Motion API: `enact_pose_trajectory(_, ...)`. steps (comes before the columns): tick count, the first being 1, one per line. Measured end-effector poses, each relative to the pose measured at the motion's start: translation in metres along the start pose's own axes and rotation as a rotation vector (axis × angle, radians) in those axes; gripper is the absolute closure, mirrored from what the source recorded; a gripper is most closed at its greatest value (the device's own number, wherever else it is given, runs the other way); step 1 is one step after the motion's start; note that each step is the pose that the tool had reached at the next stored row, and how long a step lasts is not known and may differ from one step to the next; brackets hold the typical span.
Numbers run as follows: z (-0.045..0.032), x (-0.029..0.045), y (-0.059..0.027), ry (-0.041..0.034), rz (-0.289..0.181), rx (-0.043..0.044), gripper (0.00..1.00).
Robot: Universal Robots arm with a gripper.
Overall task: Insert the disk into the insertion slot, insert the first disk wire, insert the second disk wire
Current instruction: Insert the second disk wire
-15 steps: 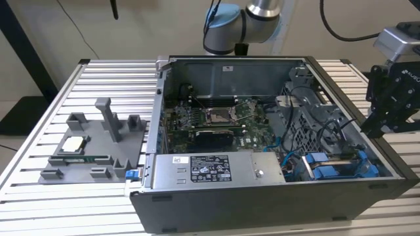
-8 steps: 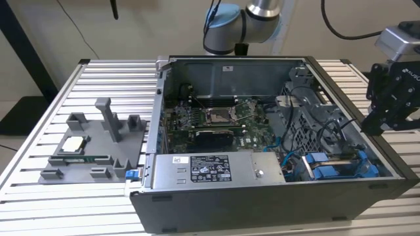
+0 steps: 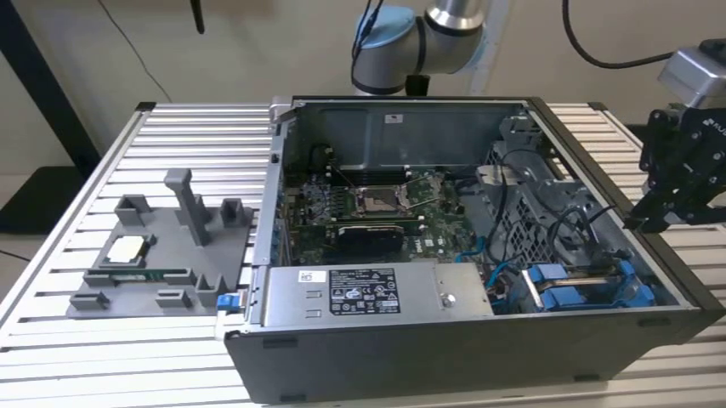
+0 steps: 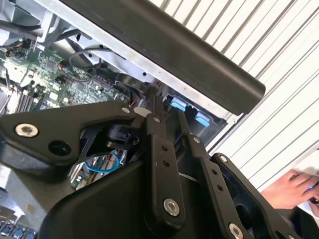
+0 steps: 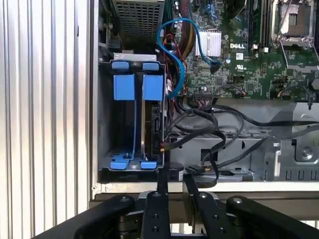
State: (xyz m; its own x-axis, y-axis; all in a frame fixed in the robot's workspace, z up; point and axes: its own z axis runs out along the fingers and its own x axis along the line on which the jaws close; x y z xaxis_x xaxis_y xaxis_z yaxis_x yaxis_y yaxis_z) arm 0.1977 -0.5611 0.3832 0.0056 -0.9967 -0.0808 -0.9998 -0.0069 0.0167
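The disk stands edge-on in its blue carrier inside the drive cage, in the insertion slot on the motherboard side. A second blue carrier sits beside it. The same blue carriers show in the case's near right corner. Black wires run from the case to a small connector at the disk's edge; I cannot tell if it is seated. My gripper hovers just outside the case wall by the cage, above the right wall in the exterior view. Its fingers are a narrow gap apart and hold nothing.
The open computer case lies on a slatted metal table, with motherboard and grey power-supply box inside. A blue cable loops above the cage. A grey fixture sits on the exterior view's left. A person's hand rests nearby.
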Motion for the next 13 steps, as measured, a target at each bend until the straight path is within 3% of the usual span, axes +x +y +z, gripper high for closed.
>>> enact_pose_trajectory(5, 0.0009, 0.0000, -0.0045, -0.0303, -0.001, -0.0031, 0.73)
enact_pose_trajectory(11, 0.0027, -0.0003, -0.0047, -0.0310, -0.001, -0.0031, 0.73)
enact_pose_trajectory(13, 0.0045, -0.0005, -0.0048, -0.0363, 0.000, -0.0029, 0.73)
